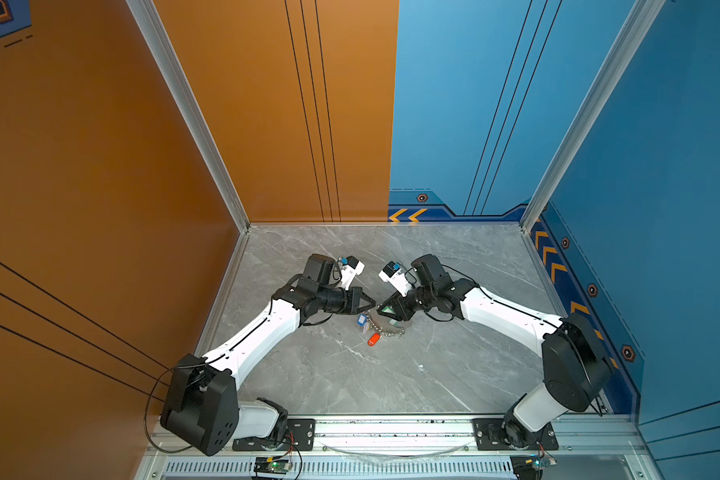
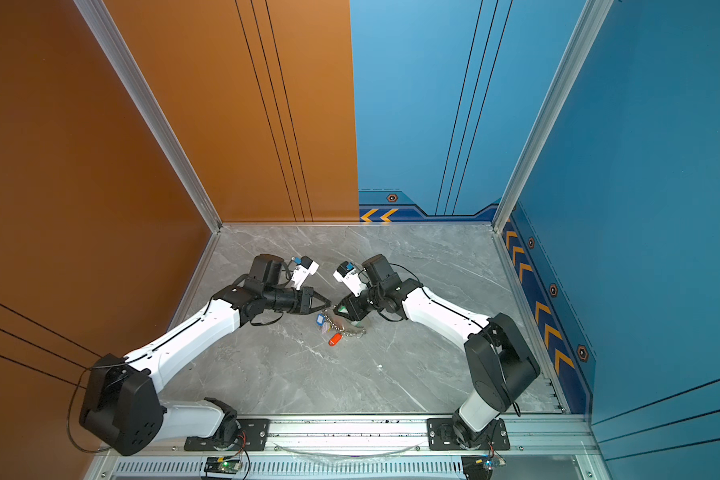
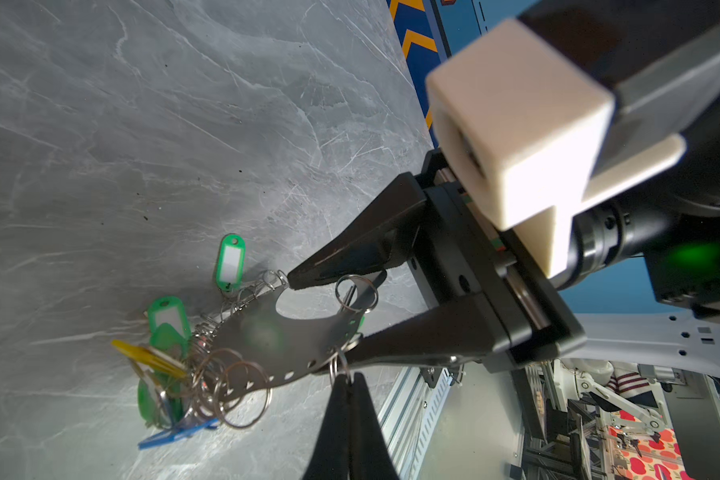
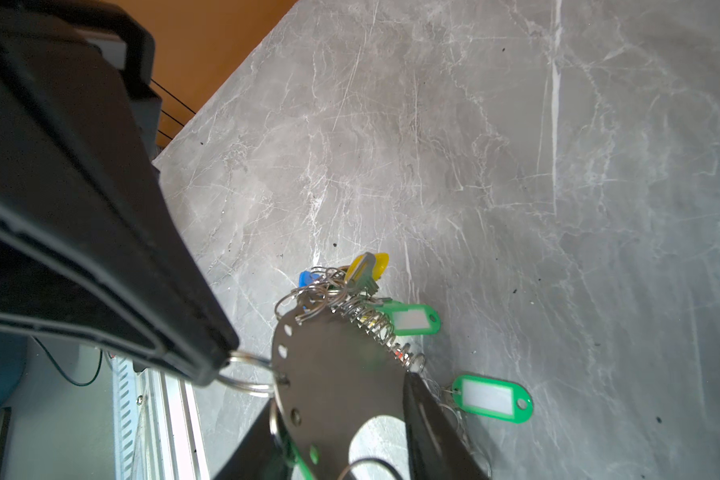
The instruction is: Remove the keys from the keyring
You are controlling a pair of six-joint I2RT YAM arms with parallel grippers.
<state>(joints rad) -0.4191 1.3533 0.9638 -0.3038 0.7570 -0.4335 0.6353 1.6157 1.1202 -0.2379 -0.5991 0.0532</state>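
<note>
Keys (image 1: 370,331) trail from the keyring's (image 3: 267,336) near side, tags hanging down toward the table (image 1: 333,374); left gripper (image 3: 344,378) pinched tight on a split ring (image 3: 339,365) at the keyring's left edge; right gripper (image 3: 321,316) half-wide, clamped across the keyring's right end, lifting it.

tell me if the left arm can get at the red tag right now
Probably not yet: its fingers are shut on a small ring at the keyring's edge; the red tag lies uncovered nearby.

White arm shells (image 1: 262,332), black joint housings (image 1: 200,403), thin black cables (image 1: 145,415).
</note>
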